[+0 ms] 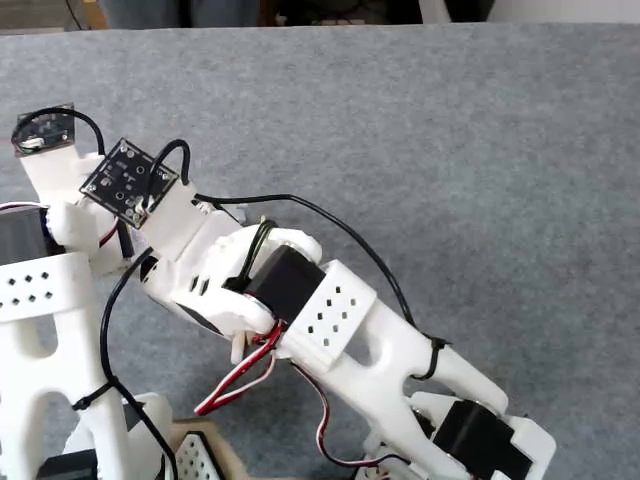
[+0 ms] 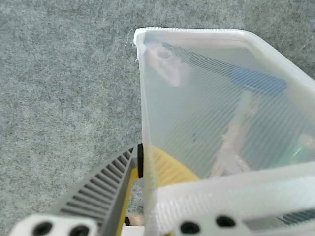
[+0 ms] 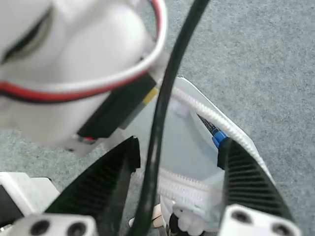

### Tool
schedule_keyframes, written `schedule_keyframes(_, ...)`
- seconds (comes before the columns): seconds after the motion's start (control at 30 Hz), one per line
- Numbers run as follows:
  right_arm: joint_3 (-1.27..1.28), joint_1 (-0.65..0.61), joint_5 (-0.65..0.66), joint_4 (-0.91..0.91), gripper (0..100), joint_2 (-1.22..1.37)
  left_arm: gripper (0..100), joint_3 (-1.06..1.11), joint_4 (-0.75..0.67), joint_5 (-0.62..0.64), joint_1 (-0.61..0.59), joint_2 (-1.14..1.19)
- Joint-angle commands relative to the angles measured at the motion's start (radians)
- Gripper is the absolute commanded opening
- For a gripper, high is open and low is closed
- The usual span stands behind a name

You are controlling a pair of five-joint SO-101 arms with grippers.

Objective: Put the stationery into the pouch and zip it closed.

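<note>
The translucent pouch (image 2: 206,113) stands with its open rim upward. Through its wall I see a blue pen (image 2: 258,81), a white eraser (image 2: 165,61) and a pale wooden stick (image 2: 234,135). My left gripper (image 2: 145,169) is shut on the pouch's side edge, its ridged finger (image 2: 106,182) pressed against the fabric. My right gripper (image 3: 179,157) is open, with the black fingers (image 3: 110,182) either side of the pouch's white zipper (image 3: 189,189). The blue pen (image 3: 215,133) lies just inside the rim. In the high view the right arm (image 1: 330,310) crosses toward the left arm (image 1: 40,290) and both hide the pouch.
Grey carpet-like table cover (image 1: 450,130) stretches to the back and right. A black cable (image 3: 162,123) and the left arm's white body (image 3: 64,59) hang close in front of the right wrist camera. Red and white wires (image 1: 240,380) loop under the right arm.
</note>
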Motion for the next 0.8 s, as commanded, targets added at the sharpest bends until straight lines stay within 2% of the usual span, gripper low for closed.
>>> schedule_keyframes(0.0, -0.007, 0.037, 0.008, 0.034, 33.6, -0.01, 3, 0.062, 0.025, -0.006, -0.045, 0.084)
schedule_keyframes(0.33, -0.131, 0.06, 0.009, 0.158, 33.6, -0.163, 3, 0.07, 0.012, -0.003, -0.045, 0.084)
schedule_keyframes(0.77, -0.232, 0.387, 0.009, 0.321, 33.6, -0.32, 3, 0.07, 0.011, -0.002, -0.045, 0.084)
